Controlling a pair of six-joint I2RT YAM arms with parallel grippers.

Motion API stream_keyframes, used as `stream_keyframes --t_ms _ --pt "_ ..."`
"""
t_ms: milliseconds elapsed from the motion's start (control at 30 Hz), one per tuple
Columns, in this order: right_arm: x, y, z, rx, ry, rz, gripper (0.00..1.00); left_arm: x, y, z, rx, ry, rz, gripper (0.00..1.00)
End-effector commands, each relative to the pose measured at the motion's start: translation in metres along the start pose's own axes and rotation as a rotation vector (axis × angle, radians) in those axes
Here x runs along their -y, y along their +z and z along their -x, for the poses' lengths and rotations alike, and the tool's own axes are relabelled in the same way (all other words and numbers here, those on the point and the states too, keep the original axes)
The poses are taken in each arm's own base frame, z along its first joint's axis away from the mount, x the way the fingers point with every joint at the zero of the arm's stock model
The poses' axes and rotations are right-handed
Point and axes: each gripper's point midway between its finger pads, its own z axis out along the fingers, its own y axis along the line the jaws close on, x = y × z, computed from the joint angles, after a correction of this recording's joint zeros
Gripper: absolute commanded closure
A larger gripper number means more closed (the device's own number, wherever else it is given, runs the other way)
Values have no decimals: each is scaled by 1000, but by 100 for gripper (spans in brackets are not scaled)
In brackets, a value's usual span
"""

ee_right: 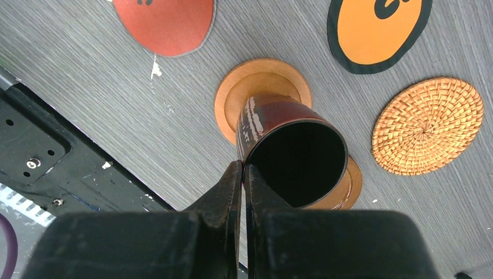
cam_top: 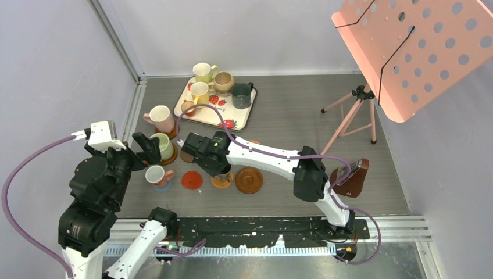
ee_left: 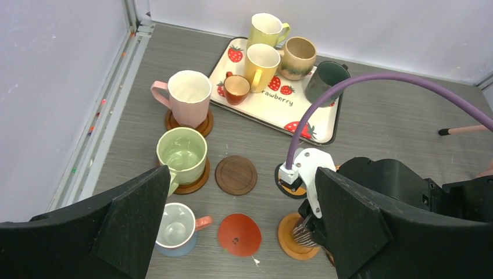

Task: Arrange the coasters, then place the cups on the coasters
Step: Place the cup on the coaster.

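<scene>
My right gripper is shut on the rim of a dark brown cup with pale stripes. The cup is tilted, its base on an orange-brown wooden coaster. A red coaster, a dark wooden coaster, a black-and-orange coaster and a wicker coaster lie bare around it. A pink cup, a green cup and a white cup with a pink handle stand on coasters at the left. My left gripper hovers open above them, holding nothing.
A strawberry-printed tray at the back holds several cups. Another brown coaster lies right of the held cup. A pink tripod, a perforated pink panel and a brown wedge-shaped object stand at the right.
</scene>
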Motion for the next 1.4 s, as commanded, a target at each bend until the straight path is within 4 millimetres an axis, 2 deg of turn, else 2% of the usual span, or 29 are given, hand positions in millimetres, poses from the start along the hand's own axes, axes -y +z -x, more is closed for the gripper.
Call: stream_keyframes --t_ms 0,267,300,467,667,833,900,1000,1100,1133,1167,1200,1300,1367 --pt "-6 -10 23 86 24 4 94 -3 -8 15 51 7 1 1" --pt "-13 -5 19 62 10 -1 92 -2 -11 18 55 8 -7 1" --pt "-16 -7 18 62 9 0 86 -2 -11 20 62 11 -6 1" --pt "-16 -12 20 73 21 0 79 0 -10 19 60 15 -17 1" --pt "-7 -33 33 138 52 -19 70 7 -6 12 47 15 -52 1" --pt "4 -59 48 225 96 20 65 10 -4 6 42 10 -72 1" --pt "12 -71 53 272 128 50 65 11 -2 2 33 8 -77 1" --pt "34 -92 58 348 183 74 65 12 4 -6 22 6 -77 1" --pt "72 -104 64 426 271 43 64 13 11 -15 13 -12 -75 1" --pt "82 -109 57 436 289 32 63 15 14 -18 10 -17 -82 1" --pt "98 -123 62 491 326 18 62 19 18 -22 1 -18 -95 1" --pt "104 -118 54 484 340 6 61 23 23 -26 -7 -17 -113 1" --pt "128 -133 41 541 397 -35 55 43 43 -44 -65 7 -192 2" --pt "135 -142 31 562 411 -54 51 50 59 -58 -129 24 -205 6"
